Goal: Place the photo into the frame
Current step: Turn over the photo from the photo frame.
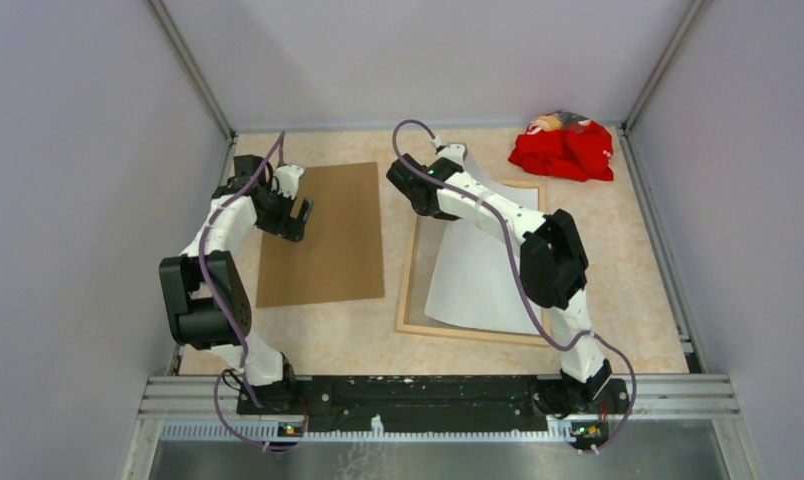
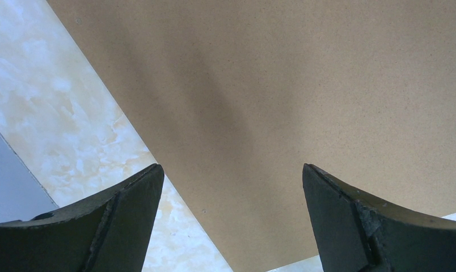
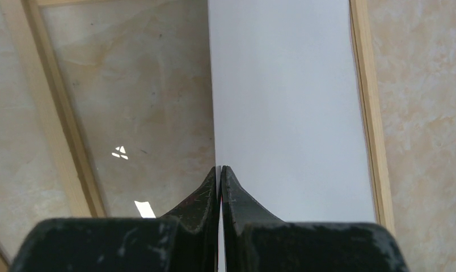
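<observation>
R fingers (image 3: 240,201) pinch photo (image 3: 282,113) over frame (image 3: 363,85); L fingers (image 2: 129,209) wide above board (image 2: 328,85); red cloth (image 1: 563,150) beyond.

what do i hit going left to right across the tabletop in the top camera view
brown backing board → left rail of the frame → photo, white side up inside the frame → red cloth at the far right corner
</observation>
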`<state>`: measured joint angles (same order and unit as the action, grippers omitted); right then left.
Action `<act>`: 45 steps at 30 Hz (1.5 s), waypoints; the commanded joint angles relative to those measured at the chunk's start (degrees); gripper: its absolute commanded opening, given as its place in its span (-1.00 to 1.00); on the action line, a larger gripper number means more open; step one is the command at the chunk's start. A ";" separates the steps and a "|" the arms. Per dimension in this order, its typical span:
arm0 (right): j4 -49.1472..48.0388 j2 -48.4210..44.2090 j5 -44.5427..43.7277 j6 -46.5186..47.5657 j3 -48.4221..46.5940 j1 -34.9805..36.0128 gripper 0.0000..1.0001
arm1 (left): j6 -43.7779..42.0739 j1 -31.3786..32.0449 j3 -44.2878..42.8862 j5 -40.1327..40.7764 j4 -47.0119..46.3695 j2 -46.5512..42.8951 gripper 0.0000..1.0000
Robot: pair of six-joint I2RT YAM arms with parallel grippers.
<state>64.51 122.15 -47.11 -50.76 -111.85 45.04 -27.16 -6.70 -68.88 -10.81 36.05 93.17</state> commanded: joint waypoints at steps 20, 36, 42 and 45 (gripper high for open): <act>-2.08 -0.05 4.67 0.66 2.32 -1.19 0.46 | -0.39 -0.33 0.59 0.70 -1.30 -0.29 0.97; -11.32 -5.01 13.70 6.10 7.30 -1.31 0.97 | -0.30 -0.33 0.46 1.11 -1.16 -0.22 0.97; -17.56 -10.30 18.71 8.05 10.70 -1.62 0.97 | -0.34 -0.64 0.03 1.23 -0.85 0.37 0.97; -19.24 -11.65 21.10 8.49 11.47 -2.14 0.97 | -0.44 -0.87 -0.05 1.14 -0.79 0.44 0.97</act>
<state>50.65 116.38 -29.80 -43.92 -100.75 43.90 -27.18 -7.03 -68.77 -9.98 36.03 93.38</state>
